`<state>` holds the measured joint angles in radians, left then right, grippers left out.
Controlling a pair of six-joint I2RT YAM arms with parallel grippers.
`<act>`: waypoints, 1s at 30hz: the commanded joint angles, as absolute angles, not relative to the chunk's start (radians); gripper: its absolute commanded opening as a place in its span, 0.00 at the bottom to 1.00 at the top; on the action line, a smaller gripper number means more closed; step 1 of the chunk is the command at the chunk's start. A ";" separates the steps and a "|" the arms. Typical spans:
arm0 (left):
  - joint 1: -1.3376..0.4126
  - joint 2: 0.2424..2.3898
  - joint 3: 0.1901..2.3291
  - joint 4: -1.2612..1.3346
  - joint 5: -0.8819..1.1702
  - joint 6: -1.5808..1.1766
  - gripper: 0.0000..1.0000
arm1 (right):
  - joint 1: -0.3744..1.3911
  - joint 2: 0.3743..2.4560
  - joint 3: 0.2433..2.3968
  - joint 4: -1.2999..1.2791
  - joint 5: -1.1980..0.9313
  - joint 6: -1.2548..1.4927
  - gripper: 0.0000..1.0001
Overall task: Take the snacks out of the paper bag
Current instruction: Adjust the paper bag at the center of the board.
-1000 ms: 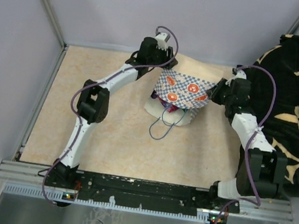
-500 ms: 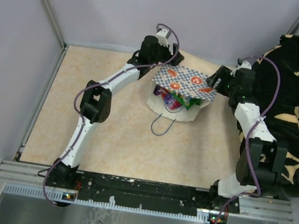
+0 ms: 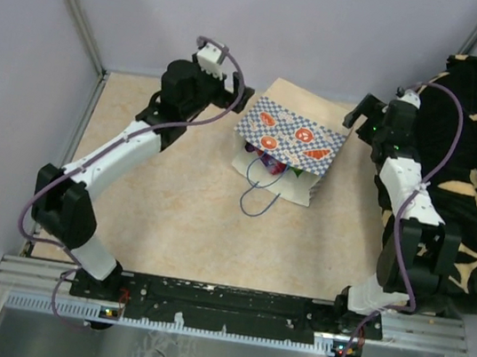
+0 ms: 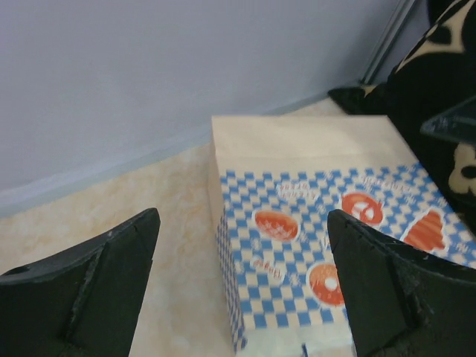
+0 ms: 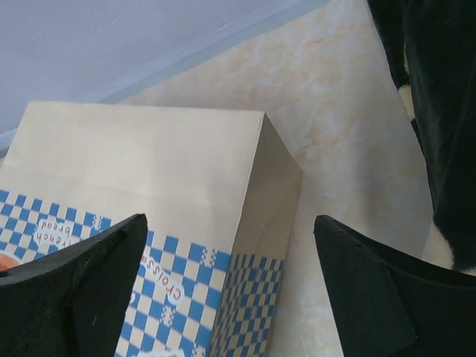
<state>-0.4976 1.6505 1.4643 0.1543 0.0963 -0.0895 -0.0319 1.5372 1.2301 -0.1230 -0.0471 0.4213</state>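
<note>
The paper bag [image 3: 292, 133] lies on its side on the table, checkered band up, its mouth facing the near edge. Colourful snacks [image 3: 267, 161] peek out of the mouth, with a blue cord handle [image 3: 257, 201] trailing in front. My left gripper [image 3: 241, 98] hovers open just left of the bag's far end, holding nothing. My right gripper [image 3: 356, 117] is open too, just right of the bag. The left wrist view shows the bag [image 4: 297, 223] below the spread gripper [image 4: 242, 219]. In the right wrist view the bag's plain bottom corner [image 5: 149, 163] sits between the wide gripper [image 5: 230, 219].
A black-and-tan blanket [image 3: 466, 159] is heaped along the right side, close behind my right arm, and shows as the blanket [image 5: 439, 111] in the right wrist view. Grey walls [image 3: 332, 31] close in the back and sides. Tan tabletop [image 3: 179, 215] spreads left and near.
Both grippers have opened and let go of the bag, drawing away to its sides. The bag has settled flat on the table. My left arm swung out to the left.
</note>
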 commanded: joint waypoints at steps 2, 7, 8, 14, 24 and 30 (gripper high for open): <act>-0.494 1.571 1.201 0.144 -0.010 -0.081 1.00 | -0.038 1.642 1.332 -0.060 -0.046 0.455 0.92; -0.494 1.569 1.058 0.188 -0.036 -0.111 1.00 | -0.039 1.727 1.374 -0.039 -0.030 0.475 0.84; -0.494 1.568 1.036 0.192 -0.029 -0.117 0.99 | -0.039 1.736 1.379 -0.035 -0.029 0.477 0.82; -0.495 1.530 0.927 0.305 0.005 -0.162 0.97 | -0.038 1.786 1.388 0.003 -0.026 0.494 0.72; -0.494 1.649 1.033 0.316 0.151 -0.089 0.85 | -0.040 1.773 1.354 0.043 -0.046 0.490 0.58; -0.494 1.635 0.988 0.347 0.241 -0.081 0.86 | -0.051 1.765 1.343 0.049 -0.063 0.491 0.58</act>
<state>-0.4973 1.6482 1.0046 0.2928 0.1471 -0.1013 -0.0364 1.7912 1.3296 -0.0093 -0.0517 0.4931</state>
